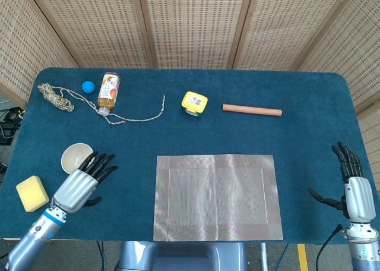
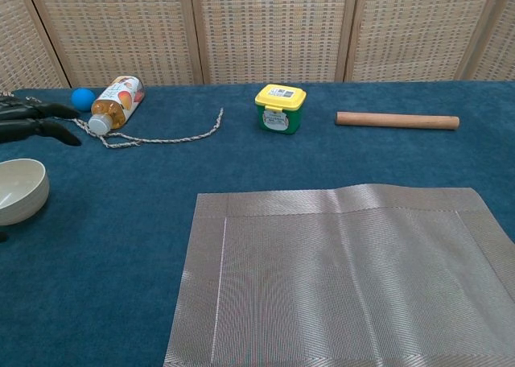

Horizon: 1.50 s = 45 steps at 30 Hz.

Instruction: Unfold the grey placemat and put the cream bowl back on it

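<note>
Blue felt tabletop (image 1: 196, 134) carries the woven grey placemat (image 1: 217, 197) spread flat, so the left hand (image 1: 83, 179), fingers spread and empty, hovers beside the round cream bowl (image 1: 77, 158), seemingly for pickup, while the right hand (image 1: 351, 185) waits open, clear

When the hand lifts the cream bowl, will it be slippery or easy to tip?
The cream bowl looks smooth and glossy, so fingers may slip on its rim. It stands upright and appears empty, so it is probably light and could tip if gripped on one side only. The left hand hovers beside it.
</note>
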Available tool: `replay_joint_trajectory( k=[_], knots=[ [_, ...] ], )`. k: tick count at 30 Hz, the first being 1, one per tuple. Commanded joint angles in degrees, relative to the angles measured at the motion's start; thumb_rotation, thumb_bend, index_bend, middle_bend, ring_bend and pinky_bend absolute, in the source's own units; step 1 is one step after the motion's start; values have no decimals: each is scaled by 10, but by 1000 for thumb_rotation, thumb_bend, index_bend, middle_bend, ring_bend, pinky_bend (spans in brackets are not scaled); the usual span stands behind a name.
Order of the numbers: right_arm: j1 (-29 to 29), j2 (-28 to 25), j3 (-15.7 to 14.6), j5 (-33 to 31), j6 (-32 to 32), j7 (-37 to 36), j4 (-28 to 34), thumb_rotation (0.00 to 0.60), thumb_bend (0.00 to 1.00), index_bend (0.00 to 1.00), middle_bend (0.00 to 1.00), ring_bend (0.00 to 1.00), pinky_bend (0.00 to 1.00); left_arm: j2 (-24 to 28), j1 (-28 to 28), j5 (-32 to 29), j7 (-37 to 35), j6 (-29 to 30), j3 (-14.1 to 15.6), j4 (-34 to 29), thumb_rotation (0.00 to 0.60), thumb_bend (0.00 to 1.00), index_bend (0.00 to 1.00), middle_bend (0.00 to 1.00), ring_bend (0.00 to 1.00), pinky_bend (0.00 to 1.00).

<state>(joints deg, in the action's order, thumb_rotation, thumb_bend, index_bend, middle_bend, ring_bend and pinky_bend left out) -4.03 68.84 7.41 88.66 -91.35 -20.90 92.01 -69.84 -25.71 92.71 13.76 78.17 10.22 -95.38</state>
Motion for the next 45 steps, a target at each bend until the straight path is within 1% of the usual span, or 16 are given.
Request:
replay_joint_trajectory(
  k=[1,6,11,15,19,22,27,31,35,42,45],
  knots=[
    [1,1,-7,10,-3,7,5,600,261,72,0,0,0,16,26,-31,-39,12,-10,43,600,8,193,0,0,0],
    [2,2,-14,24,-7,18,12,600,262,73,0,0,0,4,55,-61,-91,21,-22,116,600,17,232,0,0,0],
    [3,4,-22,34,-9,29,17,600,261,72,0,0,0,-21,76,-85,-133,9,-33,190,600,23,283,0,0,0],
    [4,4,-24,37,-10,31,19,600,261,72,0,0,0,-35,84,-91,-152,2,-40,228,600,30,347,0,0,0],
    [4,4,-26,40,-11,32,20,600,261,72,0,0,0,-56,86,-100,-178,-14,-49,264,600,38,378,0,0,0],
    [4,3,-28,43,-12,32,22,600,261,72,0,0,0,-77,82,-103,-195,-31,-60,290,600,66,407,0,0,0],
    [5,2,-29,45,-15,30,24,600,261,72,0,0,0,-100,73,-104,-195,-49,-73,314,600,130,427,0,0,0],
    [4,0,-29,43,-14,27,23,600,262,72,0,0,0,-115,68,-108,-185,-64,-80,326,600,135,429,0,0,0],
    [4,0,-29,44,-15,26,23,600,262,72,0,0,0,-128,63,-113,-175,-84,-86,336,600,177,442,0,0,0],
    [4,-1,-30,45,-16,24,24,600,262,72,0,0,0,-147,53,-125,-162,-112,-98,352,600,199,466,0,0,0],
    [4,0,-31,45,-16,25,24,600,262,72,0,0,0,-155,48,-127,-155,-120,-104,356,600,223,471,0,0,0]
  ],
)
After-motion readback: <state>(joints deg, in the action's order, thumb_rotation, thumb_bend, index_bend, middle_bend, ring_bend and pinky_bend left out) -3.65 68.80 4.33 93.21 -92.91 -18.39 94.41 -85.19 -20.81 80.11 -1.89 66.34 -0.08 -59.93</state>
